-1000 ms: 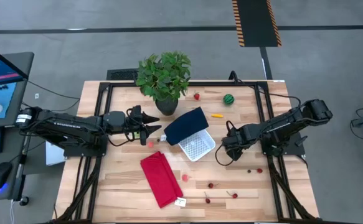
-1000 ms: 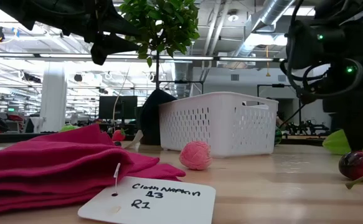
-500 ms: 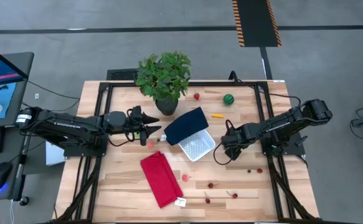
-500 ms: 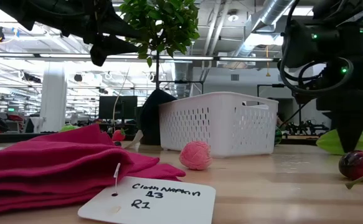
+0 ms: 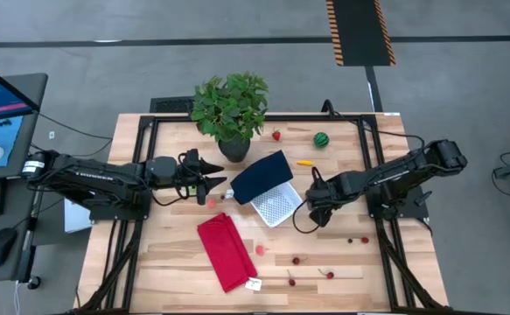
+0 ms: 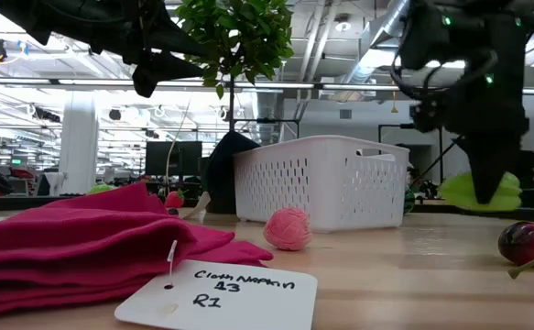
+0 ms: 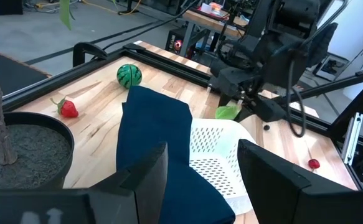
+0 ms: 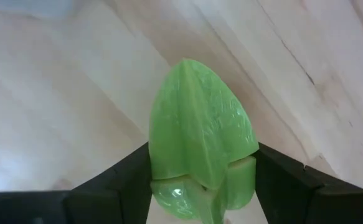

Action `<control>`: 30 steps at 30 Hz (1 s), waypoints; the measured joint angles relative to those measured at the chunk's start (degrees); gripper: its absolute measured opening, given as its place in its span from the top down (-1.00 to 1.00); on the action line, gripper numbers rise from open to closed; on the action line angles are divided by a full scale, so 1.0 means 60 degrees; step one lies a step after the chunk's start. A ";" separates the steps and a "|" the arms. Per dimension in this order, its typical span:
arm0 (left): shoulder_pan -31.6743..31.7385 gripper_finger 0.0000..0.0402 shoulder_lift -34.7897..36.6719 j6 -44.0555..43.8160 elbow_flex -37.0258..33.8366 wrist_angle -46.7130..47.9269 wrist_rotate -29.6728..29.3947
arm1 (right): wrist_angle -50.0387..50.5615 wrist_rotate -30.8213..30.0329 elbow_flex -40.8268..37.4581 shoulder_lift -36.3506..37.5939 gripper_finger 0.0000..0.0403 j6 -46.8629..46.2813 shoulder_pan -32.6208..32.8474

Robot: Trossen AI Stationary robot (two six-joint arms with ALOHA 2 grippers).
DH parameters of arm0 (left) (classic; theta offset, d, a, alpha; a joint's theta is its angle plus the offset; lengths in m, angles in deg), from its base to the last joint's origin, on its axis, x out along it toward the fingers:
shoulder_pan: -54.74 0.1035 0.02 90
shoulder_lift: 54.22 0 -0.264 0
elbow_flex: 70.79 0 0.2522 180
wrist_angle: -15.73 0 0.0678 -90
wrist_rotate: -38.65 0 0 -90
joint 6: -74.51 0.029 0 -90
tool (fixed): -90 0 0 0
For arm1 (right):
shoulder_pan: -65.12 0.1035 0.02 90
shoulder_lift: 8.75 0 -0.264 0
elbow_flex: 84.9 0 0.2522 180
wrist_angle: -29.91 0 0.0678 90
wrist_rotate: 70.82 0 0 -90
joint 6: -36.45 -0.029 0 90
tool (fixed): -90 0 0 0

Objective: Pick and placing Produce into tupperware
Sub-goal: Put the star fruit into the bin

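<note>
Right gripper (image 6: pixel 488 188) lifted green produce (image 8: pixel 200 152); tag (image 6: pixel 219 293) reads "Cloth Napkin".

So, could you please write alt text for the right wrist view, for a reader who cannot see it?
The right gripper holds a pale green toy vegetable between its two dark fingers, lifted above the light wooden table. The ridged piece fills the middle of the picture, its pointed end away from the camera.

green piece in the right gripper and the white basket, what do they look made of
The green piece, clamped in the right gripper, looks like glossy, slightly translucent moulded plastic: smooth ridges with shiny highlights. The white basket looks like matte rigid plastic, judging by its even rows of moulded slots and thick rim, though the finish is hard to judge.
</note>
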 joint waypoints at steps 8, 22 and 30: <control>0.0001 0.08 0.0000 -0.0004 0.0000 0.0022 0.0000 | 0.0555 -0.0422 0.1112 0.0000 -0.27 0.0574 0.0002; -0.0002 0.08 0.0000 -0.0004 0.0000 0.0047 0.0004 | 0.1001 -0.0777 0.2679 0.0000 -0.27 0.1237 0.0020; -0.0002 0.08 0.0000 0.0000 0.0000 0.0044 0.0004 | -0.0094 -0.0917 0.3057 0.0000 -0.27 0.1723 0.0060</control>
